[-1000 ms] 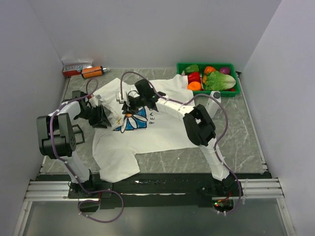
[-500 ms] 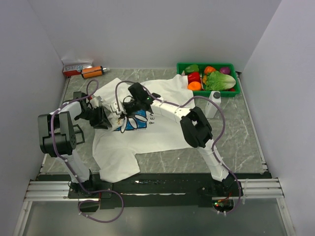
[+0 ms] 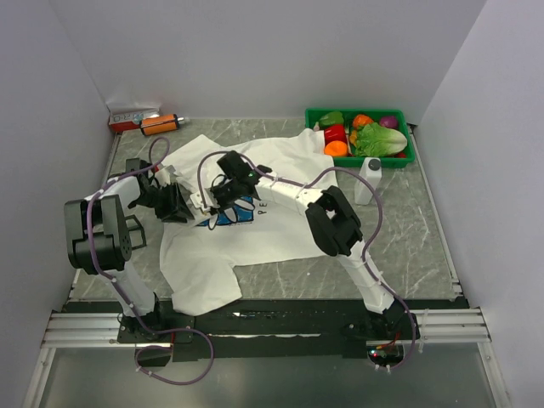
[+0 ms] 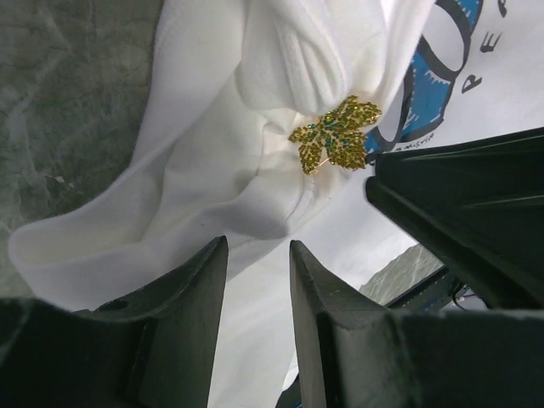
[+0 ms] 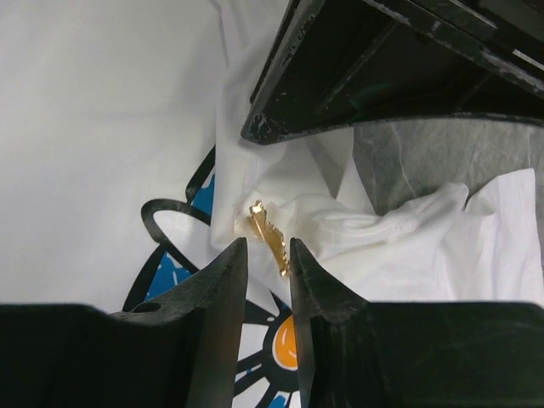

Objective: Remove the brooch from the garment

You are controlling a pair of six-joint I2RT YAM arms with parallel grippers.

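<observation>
The garment (image 3: 255, 229), a white T-shirt with a blue daisy print, lies spread on the table. My left gripper (image 3: 189, 206) is partly open over a bunched fold of it (image 4: 212, 153), with nothing gripped between its fingers (image 4: 257, 248). The brooch (image 4: 336, 134), a small gold leaf, is pinned to that raised fold just beyond the fingers. My right gripper (image 3: 212, 202) is at the same fold. In the right wrist view its fingers stand narrowly open (image 5: 268, 245) on either side of the lower end of the brooch (image 5: 270, 235), seen edge-on. The brooch cannot be made out in the top view.
A green crate (image 3: 360, 134) of vegetables stands at the back right, with a white bottle (image 3: 367, 180) just in front of it. An orange cylinder (image 3: 158, 124) and a small box (image 3: 132, 115) lie at the back left. Walls close in on three sides.
My right gripper has shifted slightly toward the front, still near the fold under the left gripper. The left gripper has stayed in place.
</observation>
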